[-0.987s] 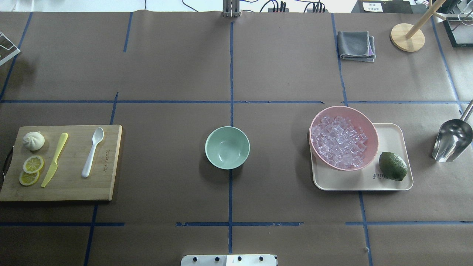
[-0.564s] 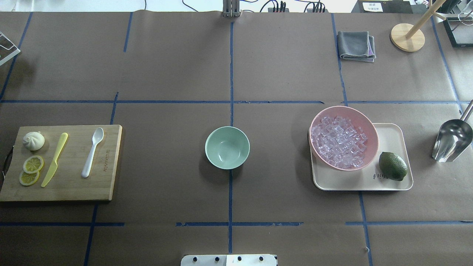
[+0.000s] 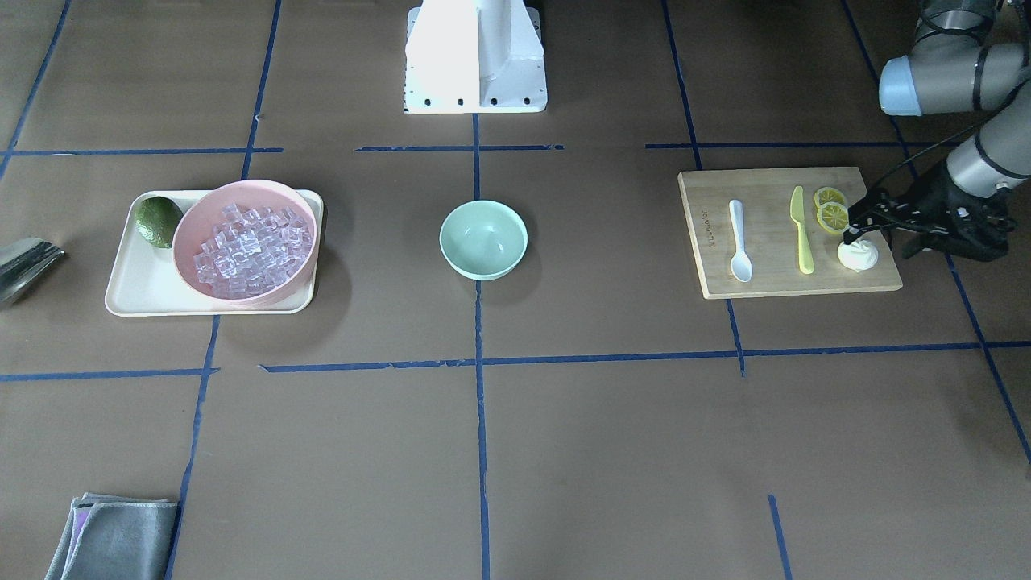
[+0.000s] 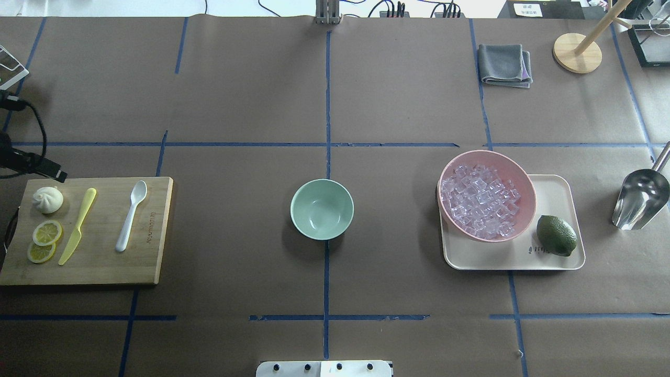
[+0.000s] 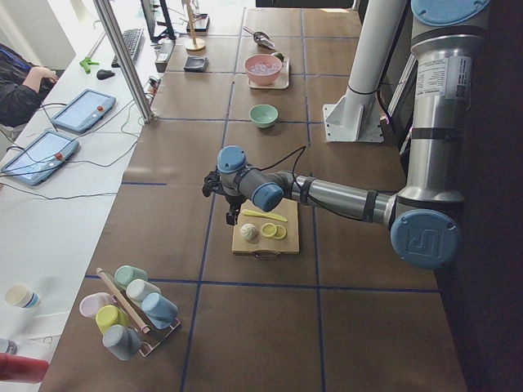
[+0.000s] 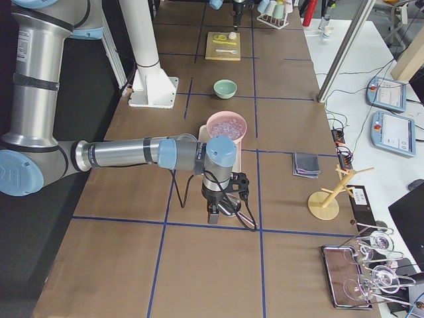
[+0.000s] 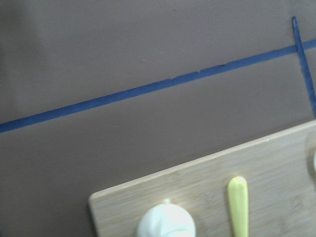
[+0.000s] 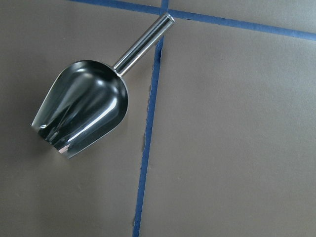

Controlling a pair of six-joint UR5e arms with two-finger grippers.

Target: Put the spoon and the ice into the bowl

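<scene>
The white spoon [image 4: 131,214] lies on a wooden cutting board [image 4: 152,251] at the table's left, also seen in the front view [image 3: 739,242]. The mint-green bowl [image 4: 322,209] stands empty at the centre. Ice cubes [image 4: 479,201] fill a pink bowl [image 4: 487,153] on the right. My left gripper [image 3: 850,228] hovers open and empty over the board's far left corner, by a white bun [image 4: 48,199], well left of the spoon. My right gripper [image 6: 213,215] shows only in the exterior right view, over a metal scoop [image 4: 639,199]; it is open.
A yellow knife [image 4: 78,225] and lemon slices [image 4: 44,241] lie on the board beside the spoon. The pink bowl and a lime [image 4: 556,235] sit on a cream tray [image 4: 555,188]. A grey cloth [image 4: 505,64] and a wooden stand [image 4: 577,52] are at the far right.
My left gripper and its cable have come into the overhead view at the left edge, near the board's far left corner. Nothing on the table has moved.
</scene>
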